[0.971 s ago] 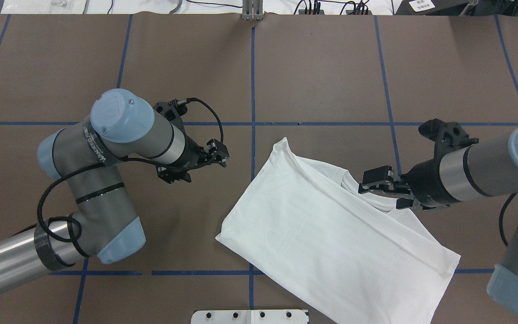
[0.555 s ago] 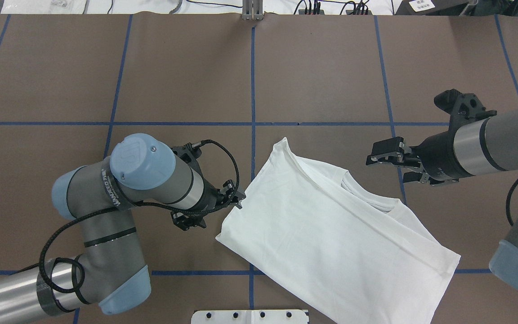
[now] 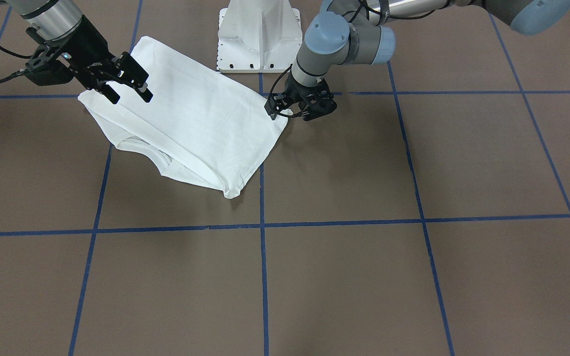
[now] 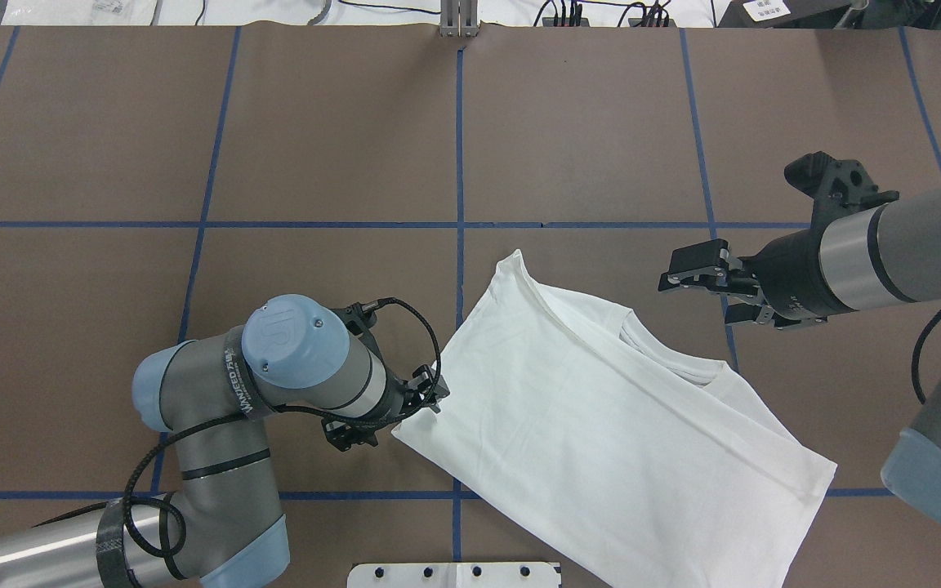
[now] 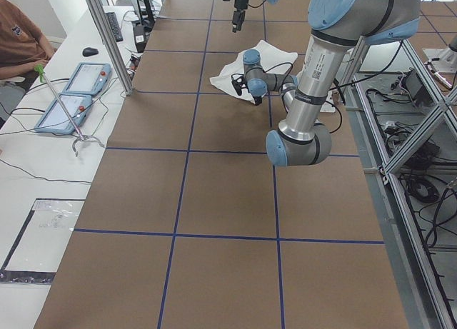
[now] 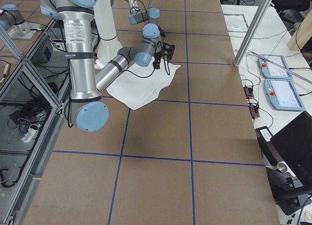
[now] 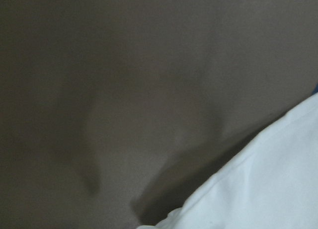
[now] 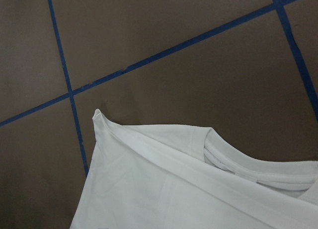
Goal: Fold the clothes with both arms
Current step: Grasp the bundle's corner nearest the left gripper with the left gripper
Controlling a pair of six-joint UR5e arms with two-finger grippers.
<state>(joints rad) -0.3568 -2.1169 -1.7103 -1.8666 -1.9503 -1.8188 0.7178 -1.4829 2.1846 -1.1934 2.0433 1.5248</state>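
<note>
lying flat on the brown counter (image 4: 111, 122), the white shirt (image 4: 601, 425) sits by the robot's edge, just to the robot's right of that edge's middle. it is folded into a slanted oblong, one end close by the white pedestal (image 4: 454, 574). its collar (image 4: 666, 351) lies on the side turned toward the far right corner.

the left pincer (image 4: 430, 400) is down at the oblong's corner nearest the counter's left end. from across the counter it (image 3: 281, 111) sits low against that corner, seemingly touching cloth. its jaws are open, not closed on the fabric; the left wrist view gives only blurred counter and a slice of shirt (image 7: 268, 189), with none of its fingers.

the right pincer (image 4: 703, 292) hangs with jaws spread and nothing between them. overhead it is over bare counter beyond the collar, apart from the cloth. the front view instead sets it (image 3: 129, 91) in front of the shirt's shoulder edge, so it is raised.

the right wrist view shows the collar's doubled rib (image 8: 258, 169), a pointed fold corner and a blue tape line (image 8: 164, 52). only the left-end view shows an operator (image 5: 21, 36) seated beyond the far edge.
</note>
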